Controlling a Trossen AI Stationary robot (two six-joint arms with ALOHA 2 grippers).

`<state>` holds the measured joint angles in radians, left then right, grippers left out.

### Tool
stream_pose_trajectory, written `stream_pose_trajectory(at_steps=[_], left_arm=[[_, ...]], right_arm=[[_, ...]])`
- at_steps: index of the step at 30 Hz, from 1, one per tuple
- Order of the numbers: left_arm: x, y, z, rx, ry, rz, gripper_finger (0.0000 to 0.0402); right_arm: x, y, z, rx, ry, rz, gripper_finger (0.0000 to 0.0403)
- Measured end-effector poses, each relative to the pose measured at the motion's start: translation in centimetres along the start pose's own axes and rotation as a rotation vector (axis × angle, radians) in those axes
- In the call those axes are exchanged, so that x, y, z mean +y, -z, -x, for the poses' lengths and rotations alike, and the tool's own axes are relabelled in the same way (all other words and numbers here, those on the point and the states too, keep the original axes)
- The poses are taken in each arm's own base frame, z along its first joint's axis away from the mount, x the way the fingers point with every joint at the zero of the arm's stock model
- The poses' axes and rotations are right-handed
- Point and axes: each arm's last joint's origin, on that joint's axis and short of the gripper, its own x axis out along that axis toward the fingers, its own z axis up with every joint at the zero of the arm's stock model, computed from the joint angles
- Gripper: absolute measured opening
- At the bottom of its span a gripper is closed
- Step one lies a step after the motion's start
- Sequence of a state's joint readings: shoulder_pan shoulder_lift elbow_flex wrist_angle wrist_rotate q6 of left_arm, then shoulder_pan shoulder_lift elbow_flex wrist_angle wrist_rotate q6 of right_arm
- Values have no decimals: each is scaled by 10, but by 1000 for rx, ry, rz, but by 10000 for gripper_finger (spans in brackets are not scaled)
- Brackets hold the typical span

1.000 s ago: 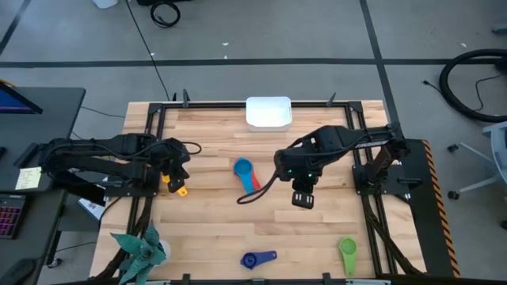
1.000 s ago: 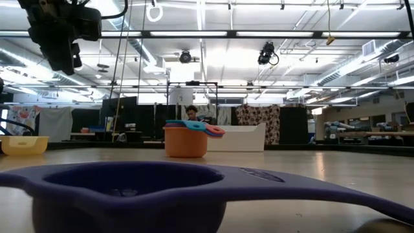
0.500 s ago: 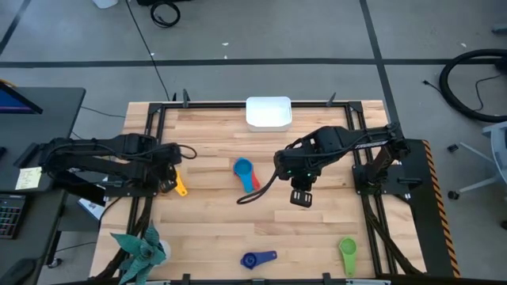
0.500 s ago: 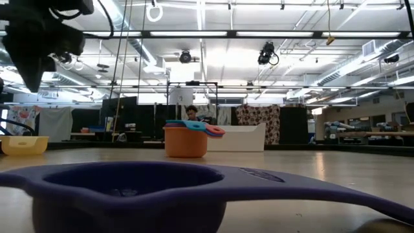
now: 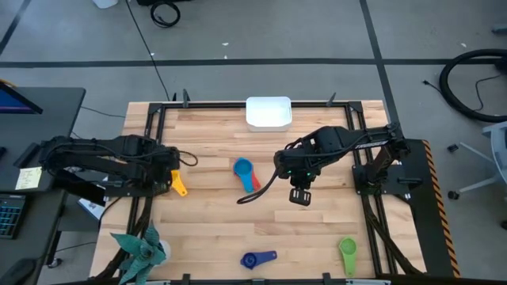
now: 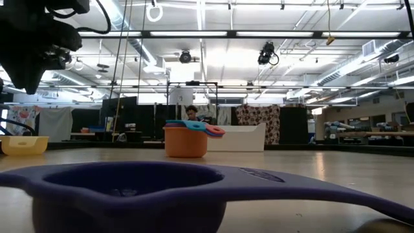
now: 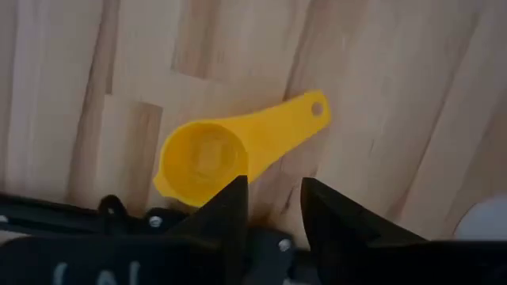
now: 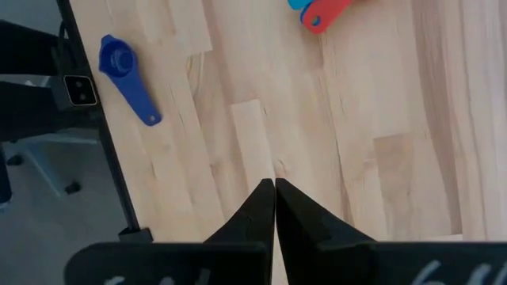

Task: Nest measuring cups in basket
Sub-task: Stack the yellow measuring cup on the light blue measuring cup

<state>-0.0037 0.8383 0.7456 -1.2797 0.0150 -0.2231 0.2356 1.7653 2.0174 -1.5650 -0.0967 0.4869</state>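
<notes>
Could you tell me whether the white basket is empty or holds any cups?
Empty: the high view shows the basket plain white inside, with no cup in it.

- One white basket (image 5: 268, 112) at the table's far edge
- One nested stack of measuring cups (image 5: 244, 172) near the table's middle
- Three single cups: yellow (image 5: 179, 186) toward the left edge, dark blue (image 5: 258, 259) and green (image 5: 347, 252) along the near edge
- One teal plant (image 5: 142, 248) at the near-left corner

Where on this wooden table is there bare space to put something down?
The widest bare patch lies between the dark blue plastic measuring cup and the nested stack of cups. Another lies between the white shallow basket and the left gripper. It is crowded around the yellow plastic cup and left gripper.
</notes>
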Motion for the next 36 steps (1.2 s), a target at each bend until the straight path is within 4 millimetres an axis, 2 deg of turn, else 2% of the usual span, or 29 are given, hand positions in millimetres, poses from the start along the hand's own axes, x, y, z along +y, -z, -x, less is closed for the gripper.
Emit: stream_pose_trajectory(at_steps=[8, 12, 17, 19, 23, 26, 33, 36], left_arm=[[-5, 6, 0, 49, 14, -75, 123], [-7, 4, 0, 41, 49, 74, 123], [-7, 4, 0, 15, -8, 133, 123], [-7, 2, -5, 15, -12, 218, 123], [-6, 4, -30, 19, 2, 492, 123], [-5, 2, -42, -49, -35, 603, 124], [-2, -2, -42, -171, -115, 789, 124], [-1, -5, -42, -217, -96, 952, 124]], right_arm=[[0, 0, 0, 0, 0, -8, 18], [0, 0, 0, 0, 0, -8, 18], [0, 0, 0, 1, 0, -8, 18], [0, 0, 0, 1, 0, -8, 18], [0, 0, 0, 0, 0, -8, 18], [0, 0, 0, 0, 0, -8, 18], [0, 0, 0, 1, -1, 28, 18], [0, 0, 0, 0, -1, 43, 18]])
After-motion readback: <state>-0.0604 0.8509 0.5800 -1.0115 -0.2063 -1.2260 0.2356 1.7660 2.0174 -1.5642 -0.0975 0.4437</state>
